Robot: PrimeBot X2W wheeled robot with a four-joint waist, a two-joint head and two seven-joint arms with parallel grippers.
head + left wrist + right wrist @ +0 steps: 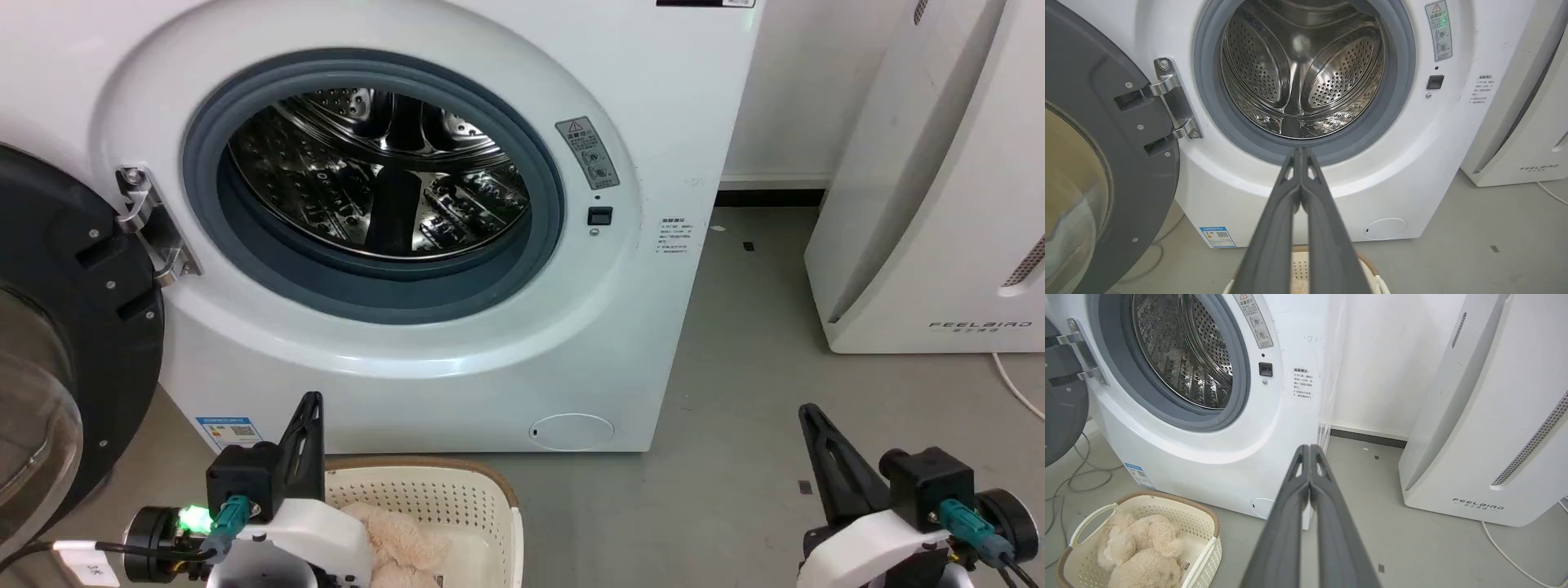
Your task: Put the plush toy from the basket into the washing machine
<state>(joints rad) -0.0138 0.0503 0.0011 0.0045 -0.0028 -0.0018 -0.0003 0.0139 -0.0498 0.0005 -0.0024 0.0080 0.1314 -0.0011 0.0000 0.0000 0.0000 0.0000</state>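
Head view is showing the washing machine (678,122) standing with its dark-framed door (73,310) hanging open at the left and the steel drum (384,171) shining behind the grey gasket (204,196). The basket (424,490) is sitting on the grey floor (735,367) just in front of the machine's lower panel. The plush toy (400,543) is lying inside it, cream fur against the perforated wall. The left gripper (311,400) is hovering at the basket's left rim, partly covering it, its two fingers pressing together and holding nothing. In the left wrist view their tips are pointing toward the gasket's lower edge. The right gripper (808,410) is hanging over the floor well to the right of the basket, its fingers likewise meeting tip to tip around nothing. The right wrist view is showing the toy filling much of the basket, a paper label (1186,565) lying beside it on the bottom. A white slanted appliance (939,204) marked FEELBIRD is standing right of the machine, apart from it.
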